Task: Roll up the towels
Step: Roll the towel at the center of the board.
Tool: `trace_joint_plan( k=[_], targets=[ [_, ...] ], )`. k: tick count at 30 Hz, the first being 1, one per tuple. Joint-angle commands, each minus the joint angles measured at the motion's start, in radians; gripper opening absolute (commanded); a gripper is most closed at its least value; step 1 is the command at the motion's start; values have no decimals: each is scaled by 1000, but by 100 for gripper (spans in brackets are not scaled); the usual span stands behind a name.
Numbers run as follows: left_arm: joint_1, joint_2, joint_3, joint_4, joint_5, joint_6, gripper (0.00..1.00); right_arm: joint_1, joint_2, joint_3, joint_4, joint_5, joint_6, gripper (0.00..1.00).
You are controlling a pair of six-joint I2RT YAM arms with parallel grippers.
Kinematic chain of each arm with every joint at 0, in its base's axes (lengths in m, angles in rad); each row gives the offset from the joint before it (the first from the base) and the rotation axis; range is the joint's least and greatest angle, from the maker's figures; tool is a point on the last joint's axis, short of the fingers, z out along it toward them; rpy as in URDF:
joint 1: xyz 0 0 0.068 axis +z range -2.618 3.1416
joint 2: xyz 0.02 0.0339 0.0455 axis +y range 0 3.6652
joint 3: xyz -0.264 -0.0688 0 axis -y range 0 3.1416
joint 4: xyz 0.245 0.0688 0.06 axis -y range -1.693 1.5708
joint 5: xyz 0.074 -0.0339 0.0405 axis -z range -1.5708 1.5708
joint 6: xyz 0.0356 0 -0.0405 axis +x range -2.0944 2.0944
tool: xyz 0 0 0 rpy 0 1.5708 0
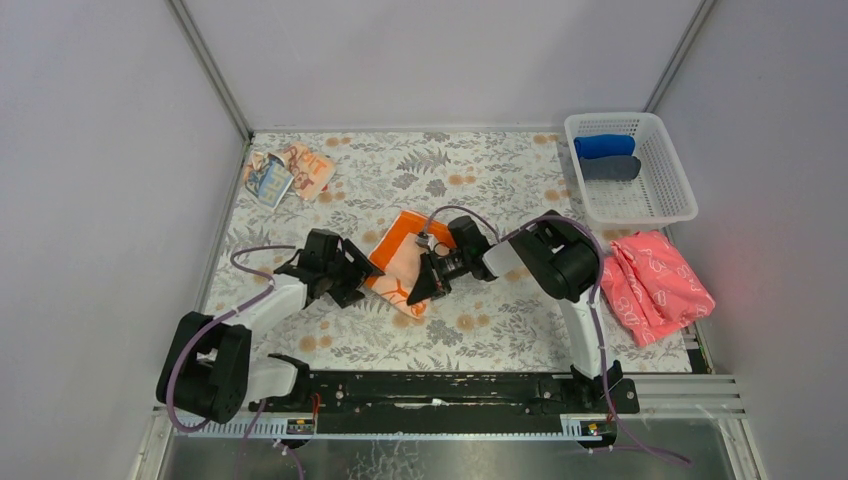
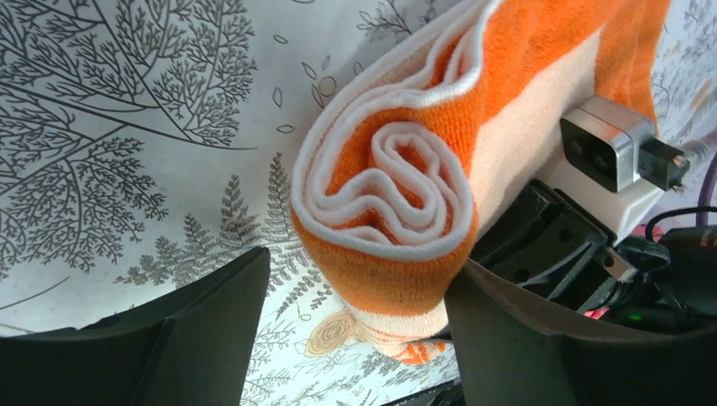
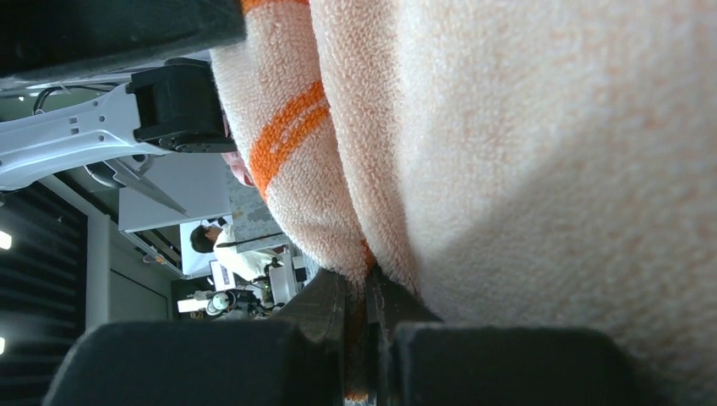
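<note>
- Two towels on the table point(image 1: 480, 330): the orange-bordered towel point(image 1: 398, 265) lies at the middle between the two grippers, and the printed towel point(image 1: 288, 172) lies crumpled and unrolled at the far left corner, close against the left wall rail
- The orange-bordered towel is partly rolled: in the left wrist view its near end shows a tight spiral of white and orange layers, while the rest runs off flat toward the right arm
- Two grippers: the left gripper point(image 2: 357, 279) stands wide, one finger on each side of the spiral end, with a clear gap of table on its left side; the right gripper point(image 3: 359, 292) is pinched together on a thin fold of the same towel
- One white basket point(image 1: 672, 170) at the far right corner, holding two rolls: a blue roll point(image 1: 605, 145) and a dark grey roll point(image 1: 610, 168), side by side and touching
- One pink cloth point(image 1: 655, 285) heaped at the right edge, just near of the basket
- Open room: bare patterned table across the far side between the printed towel and the basket, and a strip between the arms and the near rail
</note>
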Motion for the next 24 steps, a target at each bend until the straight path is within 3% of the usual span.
trace_joint_plan(
  k=[1, 4, 8, 14, 17, 21, 24],
  targets=[
    [15, 61, -5, 62, -40, -20, 70, -19, 43, -1, -202, 105, -60, 4],
    [16, 98, 3, 36, -76, -18, 59, -19, -3, 44, -353, 175, -168, 5],
    [16, 137, 13, 11, -92, -4, 45, -6, -99, 68, -453, 259, -267, 22],
    [14, 171, 25, -25, -106, 21, 43, 65, -291, 110, -606, 510, -445, 52],
    [14, 190, 40, -44, -106, 42, 43, 121, -396, 118, -667, 722, -573, 65],
    [14, 208, 56, -53, -97, 55, 43, 216, -498, 126, -699, 967, -714, 76],
    [13, 215, 66, -61, -91, 62, 44, 291, -548, 117, -656, 1049, -791, 77]
  ],
)
